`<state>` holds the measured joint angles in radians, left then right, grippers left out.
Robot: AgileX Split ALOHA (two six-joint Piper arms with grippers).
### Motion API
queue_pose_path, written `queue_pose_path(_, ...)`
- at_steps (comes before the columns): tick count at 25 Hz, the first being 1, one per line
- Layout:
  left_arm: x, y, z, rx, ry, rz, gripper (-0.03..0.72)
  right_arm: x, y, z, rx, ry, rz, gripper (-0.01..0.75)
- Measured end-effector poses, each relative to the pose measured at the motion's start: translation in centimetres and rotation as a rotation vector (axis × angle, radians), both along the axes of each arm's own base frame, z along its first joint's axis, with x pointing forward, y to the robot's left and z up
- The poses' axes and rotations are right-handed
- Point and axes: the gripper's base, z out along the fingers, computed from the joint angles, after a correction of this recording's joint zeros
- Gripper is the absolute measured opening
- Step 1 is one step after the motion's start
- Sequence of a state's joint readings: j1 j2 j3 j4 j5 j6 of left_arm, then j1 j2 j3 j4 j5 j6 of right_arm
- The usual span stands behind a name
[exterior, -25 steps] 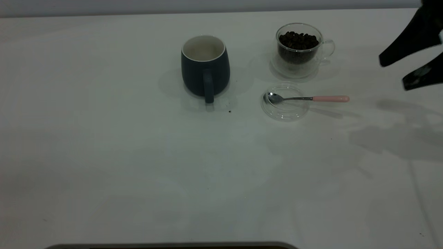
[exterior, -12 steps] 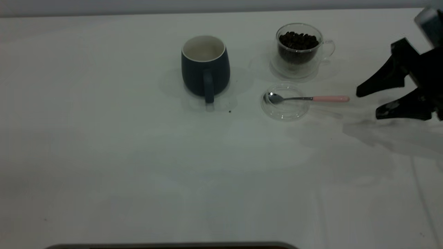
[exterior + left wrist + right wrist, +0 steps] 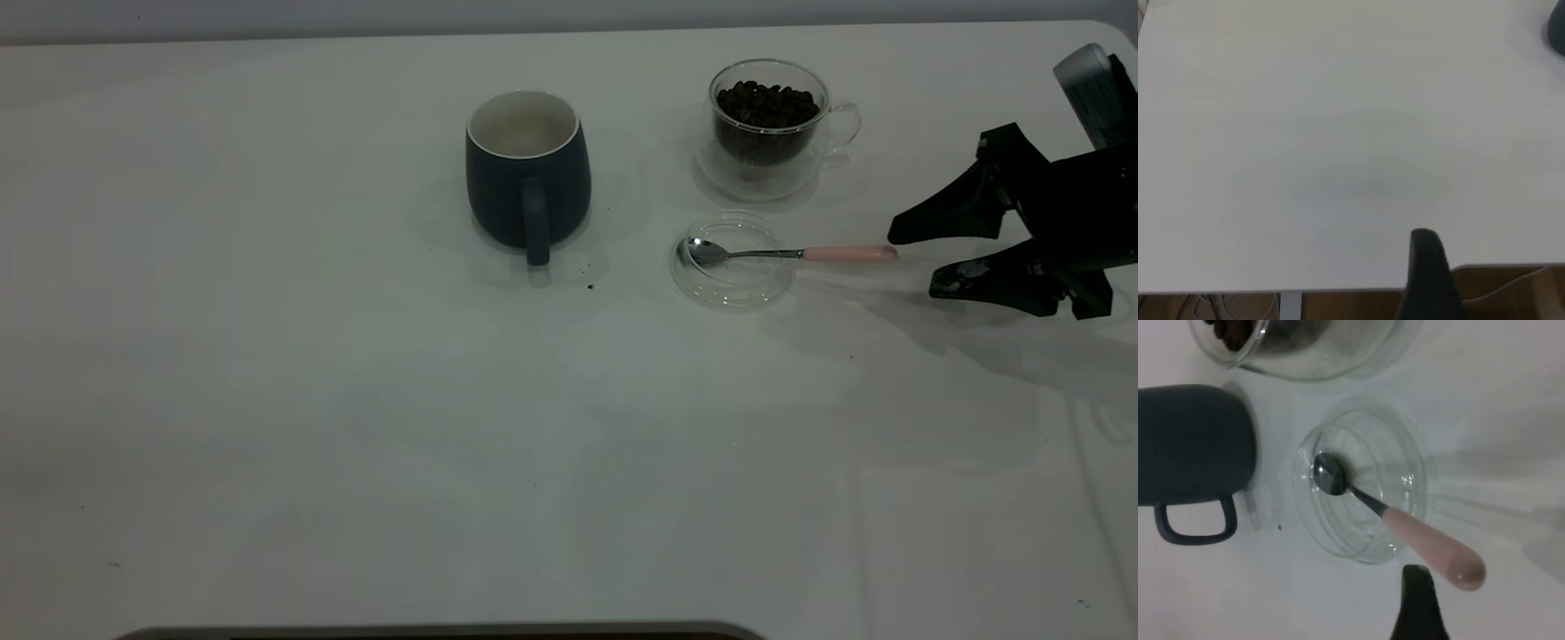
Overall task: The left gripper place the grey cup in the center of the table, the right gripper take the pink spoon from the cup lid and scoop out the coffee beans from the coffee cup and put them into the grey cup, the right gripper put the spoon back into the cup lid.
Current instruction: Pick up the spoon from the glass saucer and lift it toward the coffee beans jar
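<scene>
plain white table point(image 3: 356, 400); tiny dark specks point(image 3: 590, 286)

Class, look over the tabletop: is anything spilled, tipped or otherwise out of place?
Nothing is tipped. The only blemish is a few tiny dark specks on the table, by the grey cup. The spoon lies in the lid, handle overhanging.

I see a matt, smooth white table point(image 3: 356, 400). The grey cup point(image 3: 527, 178) looks like ceramic, dull blue-grey outside, white inside. The coffee cup point(image 3: 766, 133) is clear glossy glass, double-walled, its coffee beans point(image 3: 766, 104) dark and faintly shiny. The cup lid point(image 3: 733, 262) is clear glass too. The pink spoon point(image 3: 787, 253) has a polished metal bowl and smooth pale pink handle. The right gripper point(image 3: 920, 262) is matt black.
</scene>
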<state>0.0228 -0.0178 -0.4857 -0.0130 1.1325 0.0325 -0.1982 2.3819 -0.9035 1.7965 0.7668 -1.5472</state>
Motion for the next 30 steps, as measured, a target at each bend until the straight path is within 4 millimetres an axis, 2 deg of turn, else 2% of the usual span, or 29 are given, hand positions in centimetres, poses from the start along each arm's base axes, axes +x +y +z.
queue_pose_path(5,0.0,0.0,0.0,0.0,0.0,0.0,0.565,0.3,0.4,0.1,0.002,-0.01,0.011,0.591)
queue_pose_path(10,0.0,0.0,0.0,0.0,0.0,0.0,0.565,0.4,1.8,0.1,-0.001,-0.011,0.05,0.591)
queue_pose_path(15,0.0,0.0,0.0,0.001,0.0,0.0,0.565,1.4,2.9,0.2,-0.009,-0.024,0.072,0.591)
queue_pose_path(24,0.0,0.0,0.0,0.001,0.001,0.0,0.565,1.7,3.8,-1.4,0.021,0.019,0.073,0.591)
queue_pose_path(30,0.0,0.0,0.0,0.001,0.001,0.0,0.565,2.2,4.1,-1.2,0.066,-0.01,0.083,0.591)
